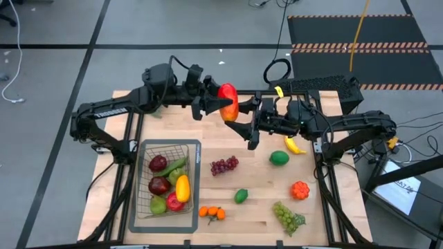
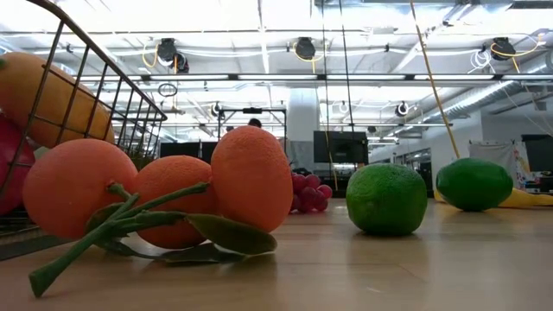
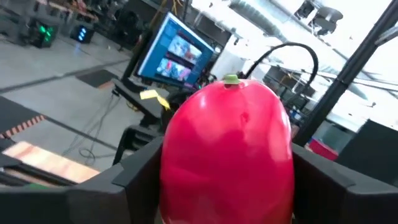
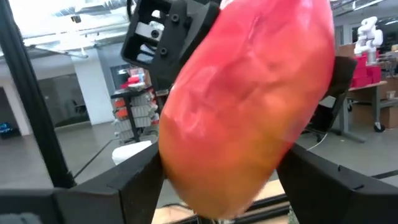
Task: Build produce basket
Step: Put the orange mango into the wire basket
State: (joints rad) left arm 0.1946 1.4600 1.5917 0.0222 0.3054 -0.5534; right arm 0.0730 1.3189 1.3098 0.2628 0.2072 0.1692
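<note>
A red and orange mango (image 1: 228, 102) is held in the air over the far middle of the table, between both grippers. My left gripper (image 1: 213, 104) comes at it from the table's left, and my right gripper (image 1: 243, 119) from the right. Both are shut on it. The mango fills the left wrist view (image 3: 227, 155) and the right wrist view (image 4: 242, 118). The wire basket (image 1: 188, 181) stands at the near left on a grey mat and holds apples, a pear, a cucumber and a yellow mango. My left gripper pinches the mango's two sides (image 3: 171, 168) between its two fingers, roughly level, from the table's left. The mango is lifted clear, with its green stem end (image 3: 231, 79) away from the wrist. My right gripper pinches the mango's orange lower part (image 4: 180, 168) between its two fingers, from the table's right. The mango stands tilted between the fingers, clear of the table.
On the table lie purple grapes (image 1: 223, 165), a lime (image 1: 241, 196), a green fruit (image 1: 279, 158), a banana (image 1: 294, 145), an orange-red fruit (image 1: 299, 189), green grapes (image 1: 288, 216) and oranges on a leafy stem (image 1: 212, 213). The oranges stand close in the low view (image 2: 164, 194).
</note>
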